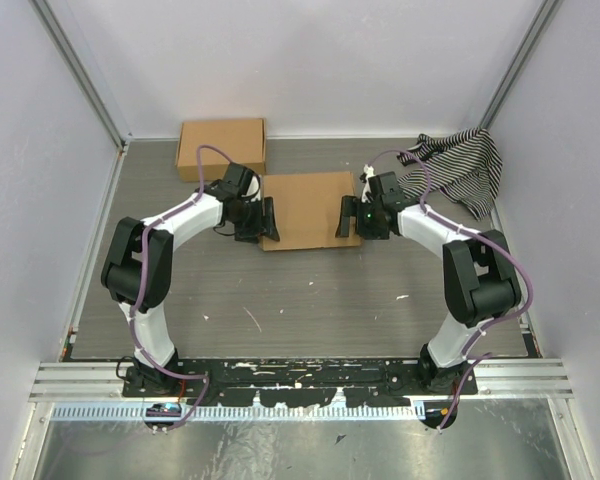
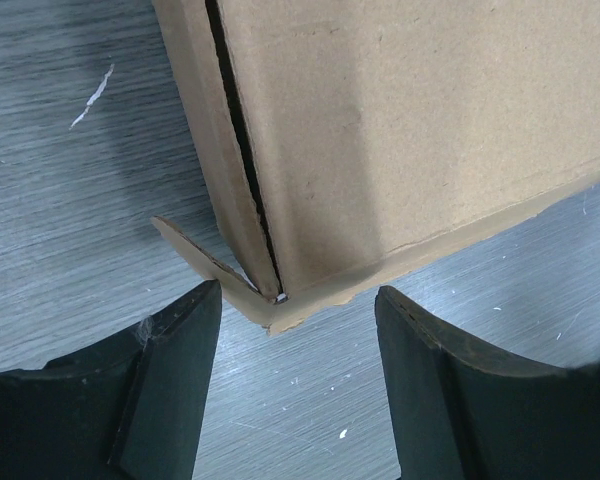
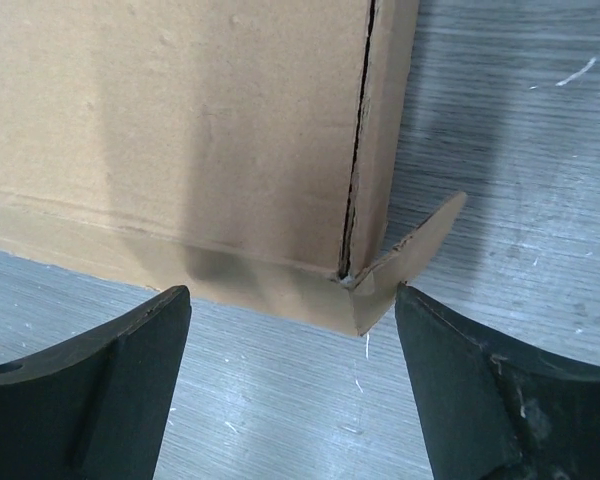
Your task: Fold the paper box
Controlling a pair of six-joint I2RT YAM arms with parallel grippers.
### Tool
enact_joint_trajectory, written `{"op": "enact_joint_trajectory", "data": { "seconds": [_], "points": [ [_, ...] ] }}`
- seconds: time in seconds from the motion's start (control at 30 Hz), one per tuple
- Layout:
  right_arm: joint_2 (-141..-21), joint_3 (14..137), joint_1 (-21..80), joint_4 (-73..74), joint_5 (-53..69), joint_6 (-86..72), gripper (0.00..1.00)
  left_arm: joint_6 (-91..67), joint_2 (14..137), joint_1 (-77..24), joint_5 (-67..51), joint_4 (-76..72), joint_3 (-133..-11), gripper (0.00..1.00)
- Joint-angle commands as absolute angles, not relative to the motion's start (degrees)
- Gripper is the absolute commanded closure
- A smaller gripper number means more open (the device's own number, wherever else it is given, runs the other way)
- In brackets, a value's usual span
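As paper box looks closed overhead | wrists: corner slits | all fingers spread

A small closed brown cardboard box sits at the far left of the grey, white-scuffed tabletop. A crumpled black-and-white striped cloth lies far right.

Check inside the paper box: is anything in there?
Cannot tell. The paper box is closed on top; only a thin dark slit along its side shows, and the interior is covered.
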State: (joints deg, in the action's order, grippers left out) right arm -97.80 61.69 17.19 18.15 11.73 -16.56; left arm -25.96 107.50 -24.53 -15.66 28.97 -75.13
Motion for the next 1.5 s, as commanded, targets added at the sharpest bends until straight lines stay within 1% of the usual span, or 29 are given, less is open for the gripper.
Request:
{"op": "enact_joint_trajectory", "data": {
  "seconds": [0.0,0.13,0.4,0.47,0.57,0.63,0.8,1.07,1.23,1.33,1.47],
  "points": [
    [-92.04,63.19,17.15,17.33,10.90,-16.01,0.11,-24.75,105.74,-24.69,-16.41,28.05,-74.13,0.30],
    [-93.60,65.02,17.19,18.11,14.84,-15.91,0.12,-25.76,107.15,-24.70,-20.67,27.12,-75.71,0.32],
    [-95.34,64.80,17.14,19.80,17.80,-15.42,0.17,-27.00,106.47,-24.70,-22.28,27.44,-75.57,0.36],
    [-95.32,64.88,17.19,20.51,17.95,-15.76,0.20,-27.38,106.11,-24.74,-22.43,27.94,-75.36,0.39],
    [-95.36,65.87,17.18,22.58,17.57,-16.23,0.25,-27.88,105.83,-24.70,-22.75,29.85,-75.73,0.46],
    [-95.59,67.14,17.16,24.78,16.96,-16.44,0.32,-27.99,105.98,-24.70,-22.83,32.53,-76.87,0.51],
    [-96.46,70.39,17.18,30.37,16.35,-16.52,0.40,-28.01,106.18,-24.70,-23.39,38.82,-79.77,0.56],
    [-98.79,75.82,17.14,37.47,17.81,-17.56,0.52,-28.26,106.20,-24.70,-24.27,44.46,-83.68,0.67],
    [-101.06,80.66,17.10,42.79,19.36,-19.32,0.60,-27.46,107.24,-24.70,-24.52,50.48,-87.34,0.68],
    [-102.65,83.98,16.93,46.50,19.73,-19.57,0.62,-27.12,107.25,-24.70,-24.53,52.38,-88.30,0.68],
    [-104.49,87.45,16.53,51.09,21.05,-19.10,0.63,-26.38,107.74,-24.70,-24.54,54.60,-88.72,0.68]
  ]
}}
